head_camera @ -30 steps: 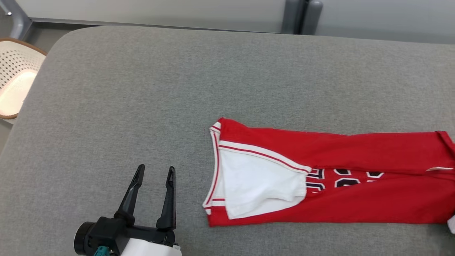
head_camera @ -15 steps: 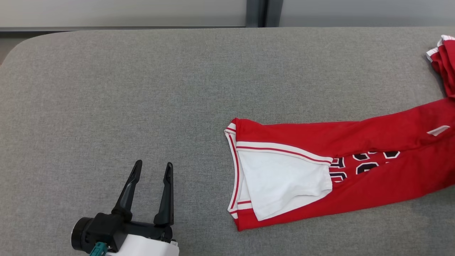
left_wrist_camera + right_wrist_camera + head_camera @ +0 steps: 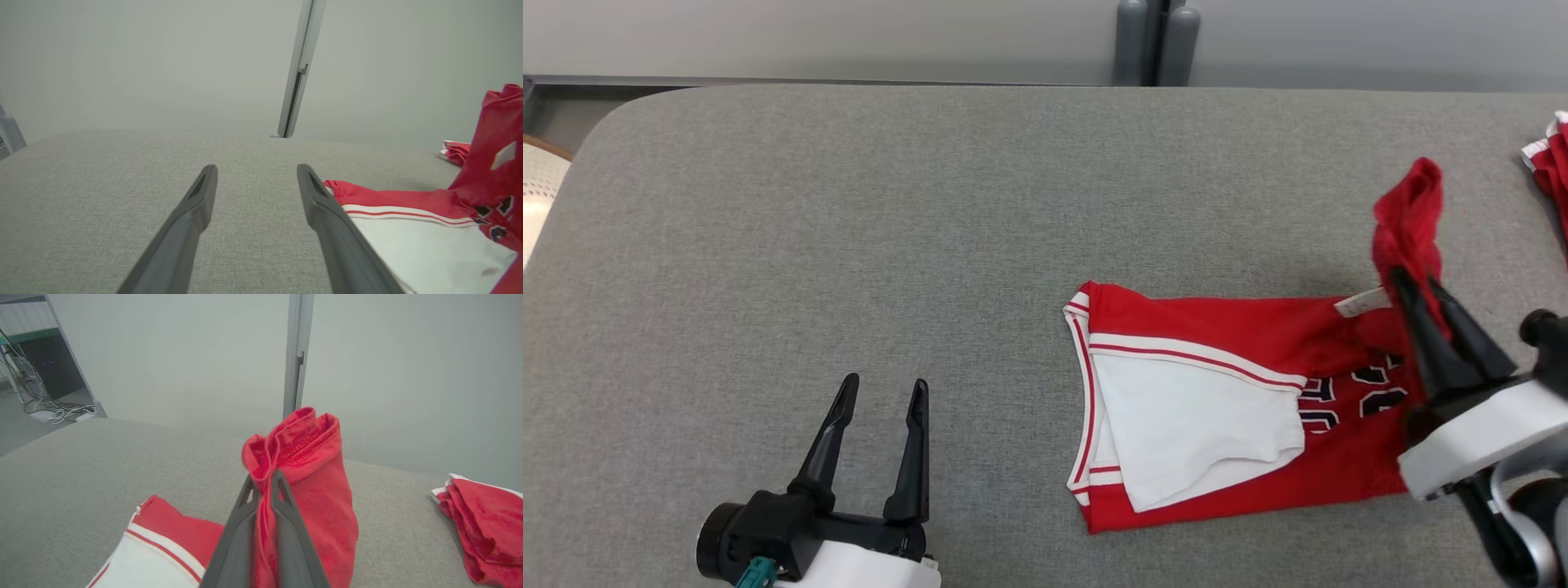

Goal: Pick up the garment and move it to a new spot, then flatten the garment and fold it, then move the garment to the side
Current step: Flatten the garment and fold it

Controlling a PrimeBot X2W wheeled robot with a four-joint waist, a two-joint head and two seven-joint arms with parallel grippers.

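- My right pincer [image 3: 1414, 278] [image 3: 264, 477] is clamped on a bunched fold of the red jersey [image 3: 1217, 327] [image 3: 310, 490] [image 3: 408, 200], the two dark fingers pressed together with cloth between them.
- The pinched end with its stitched hem stands up above my fingertips and droops over to one side, lifted clear of the table [image 3: 931, 204].
- A small white label [image 3: 1360, 304] [image 3: 506, 155] shows on the cloth just beside my right fingers.
- From the grip the jersey runs down and to my left, and the rest lies flat on the table, near its middle and towards my right.
- Its flat end shows a white inside panel edged with red-and-white striped trim; dark, white-outlined lettering is partly visible between that panel and my right pincer, but I cannot read it.
- My left pincer [image 3: 885, 382] [image 3: 257, 167] is spread wide apart and holds nothing; it hovers well above bare grey cloth, near the jersey's striped end but not touching it.
- A second red garment [image 3: 1553, 163] [image 3: 478, 514] [image 3: 455, 151] with white trim lies folded at the far right of the table, apart from the jersey.
- The table has a grey woven cover and rounded corners.
- Behind it stands a grey post [image 3: 1156, 41] [image 3: 296, 355] against a pale wall.
- Off the table's left edge is a pale perforated basket [image 3: 538, 184] with a brown rim.
- In the right wrist view, loose cables [image 3: 53, 408] lie on the floor beyond the table's corner.
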